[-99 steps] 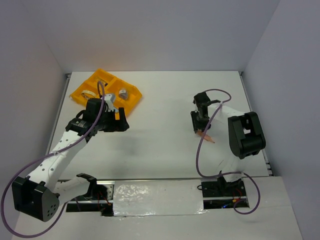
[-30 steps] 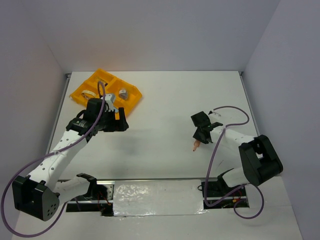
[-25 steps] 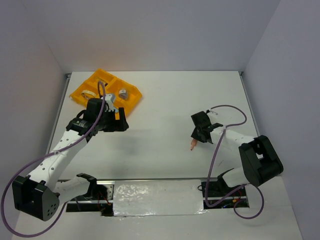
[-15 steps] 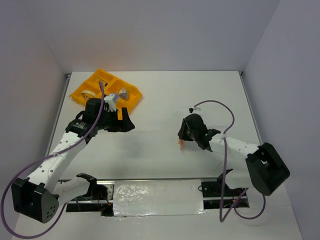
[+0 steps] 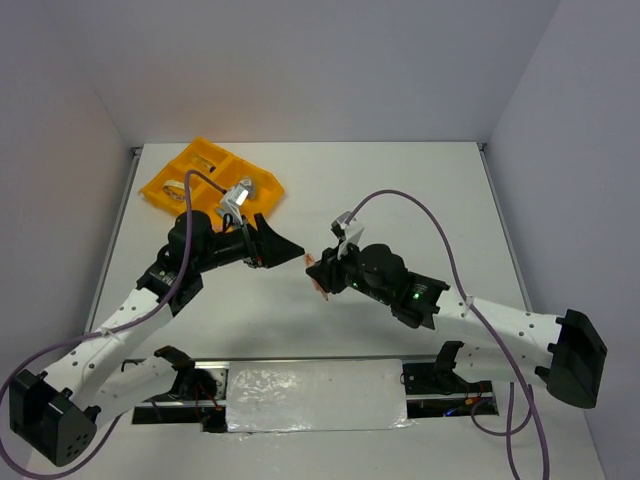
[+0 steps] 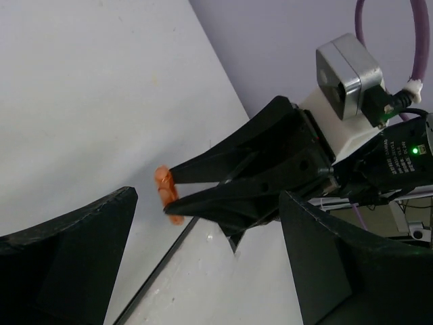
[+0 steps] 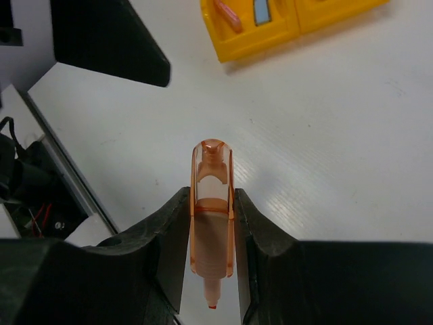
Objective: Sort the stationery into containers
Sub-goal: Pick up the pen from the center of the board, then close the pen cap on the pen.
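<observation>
My right gripper (image 5: 326,270) is shut on an orange marker-like piece (image 5: 316,276) and holds it above the middle of the table. In the right wrist view the orange piece (image 7: 212,210) stands clamped between the right gripper (image 7: 212,200). My left gripper (image 5: 290,253) is open and empty, and points right at the piece, a little apart from it. In the left wrist view the orange piece (image 6: 166,195) sits at the right gripper's tip, ahead of my left gripper (image 6: 206,196). The orange-yellow tray (image 5: 205,160) lies at the back left, partly hidden by the left arm.
A beige tape ring (image 5: 173,189) lies in a tray compartment. In the right wrist view the tray (image 7: 318,12) holds an orange piece (image 7: 228,15) and a light-blue piece (image 7: 261,10). The table's near edge and electronics (image 7: 34,203) show at the left.
My right arm has swung left from the right side to the table's middle with the orange piece. My left gripper has turned right, away from the tray, to face it.
</observation>
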Robot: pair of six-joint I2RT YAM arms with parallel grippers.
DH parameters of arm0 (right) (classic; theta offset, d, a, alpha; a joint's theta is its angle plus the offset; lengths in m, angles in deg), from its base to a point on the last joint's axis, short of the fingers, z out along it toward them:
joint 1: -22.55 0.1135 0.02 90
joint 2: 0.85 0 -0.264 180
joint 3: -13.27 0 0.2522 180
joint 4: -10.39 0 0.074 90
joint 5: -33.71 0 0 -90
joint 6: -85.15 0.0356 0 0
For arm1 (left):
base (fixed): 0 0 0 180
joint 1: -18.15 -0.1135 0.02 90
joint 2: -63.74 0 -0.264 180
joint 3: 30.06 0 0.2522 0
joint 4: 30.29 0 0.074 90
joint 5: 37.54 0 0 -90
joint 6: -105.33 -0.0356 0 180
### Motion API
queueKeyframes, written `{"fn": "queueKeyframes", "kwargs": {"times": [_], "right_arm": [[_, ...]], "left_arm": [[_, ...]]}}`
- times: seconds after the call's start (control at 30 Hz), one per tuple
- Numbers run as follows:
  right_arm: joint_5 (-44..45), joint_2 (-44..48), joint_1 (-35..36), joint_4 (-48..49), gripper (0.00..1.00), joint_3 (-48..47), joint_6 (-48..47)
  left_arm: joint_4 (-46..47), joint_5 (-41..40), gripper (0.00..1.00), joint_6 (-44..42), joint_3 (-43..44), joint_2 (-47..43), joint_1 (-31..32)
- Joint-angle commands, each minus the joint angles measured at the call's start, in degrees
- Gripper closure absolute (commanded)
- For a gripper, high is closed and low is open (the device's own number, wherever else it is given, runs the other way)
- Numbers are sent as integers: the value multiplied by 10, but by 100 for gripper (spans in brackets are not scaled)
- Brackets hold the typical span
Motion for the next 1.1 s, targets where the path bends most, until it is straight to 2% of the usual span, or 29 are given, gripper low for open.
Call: {"fn": "queueKeyframes", "kwargs": {"times": [0.0,0.27,0.37,0.4,0.47,0.5,0.57,0.6,0.7,0.73,0.8,0.83,0.87,0.9,0.97,1.07], "right_arm": [[22,8,24,22,85,-42,-33],[52,-18,65,18,85,-82,-52],[56,-17,70,21,85,-88,-53],[56,-16,71,21,85,-88,-54],[57,-16,71,21,85,-92,-56],[57,-16,73,20,85,-94,-58],[54,-18,72,17,85,-99,-60],[51,-19,74,17,85,-100,-60],[47,-23,75,19,85,-102,-59],[46,-24,75,20,85,-102,-58],[45,-19,75,25,84,-98,-53],[45,-16,75,28,80,-95,-49],[44,-10,75,33,55,-85,-44],[44,7,73,35,43,-78,-31],[34,33,63,32,29,-54,-14],[-53,89,11,26,26,-29,38]], "left_arm": [[27,-31,1,3,33,7,28],[-24,-95,12,-17,36,36,66],[-27,-98,21,-20,38,41,66],[-25,-94,29,-19,38,41,66],[-19,-90,36,-17,39,43,67],[-16,-88,48,-16,38,44,67],[-11,-83,60,-14,36,45,68],[-8,-81,74,-14,36,47,68],[-6,-73,93,-10,37,54,68],[-5,-71,98,-10,40,57,68],[-7,-66,100,-14,42,61,68],[-12,-69,100,-17,47,61,68],[-18,-77,100,-31,50,60,69],[-28,-78,100,-41,53,56,68],[-25,-75,100,-71,57,48,68],[43,-17,100,-97,37,18,68]]}}
